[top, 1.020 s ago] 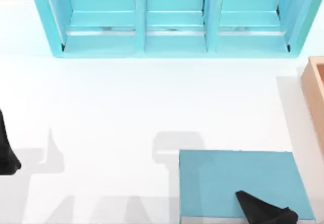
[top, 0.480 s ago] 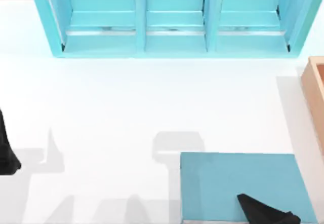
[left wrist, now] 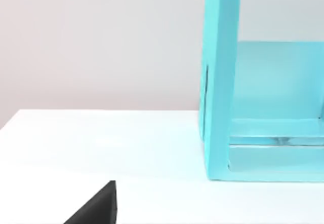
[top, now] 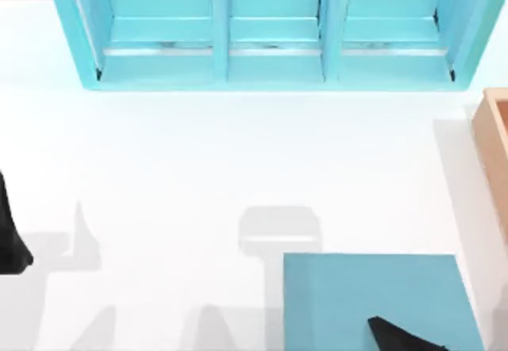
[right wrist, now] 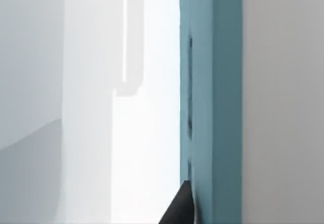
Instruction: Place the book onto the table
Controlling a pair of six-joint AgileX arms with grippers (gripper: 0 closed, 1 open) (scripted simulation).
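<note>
the book (top: pixel 373 295), a teal-blue hardcover, sits flat-faced to the overhead camera at the near right part of the white desk (top: pixel 238 160), its cover running off the near edge of the top view. whether it rests on the desk or is held just above it cannot be told; a grey shadow lies on the desk just beyond its far left corner. the right tool (top: pixel 397 337) shows as a black finger lying over the near part of the cover, touching it. in the right wrist view the book (right wrist: pixel 212 102) appears edge-on as a teal band, with a black fingertip (right wrist: pixel 179 209) pressed against its side, so the right tool looks closed on the book, though the opposite finger is hidden.

the left tool (top: pixel 9 240) is parked at the left edge of the desk, well apart from the book; how far it is open cannot be told.

a cyan three-compartment shelf (top: pixel 274 29) stands along the far side of the desk, and a tan wooden box (top: pixel 496 152) sits at the right edge.
</note>
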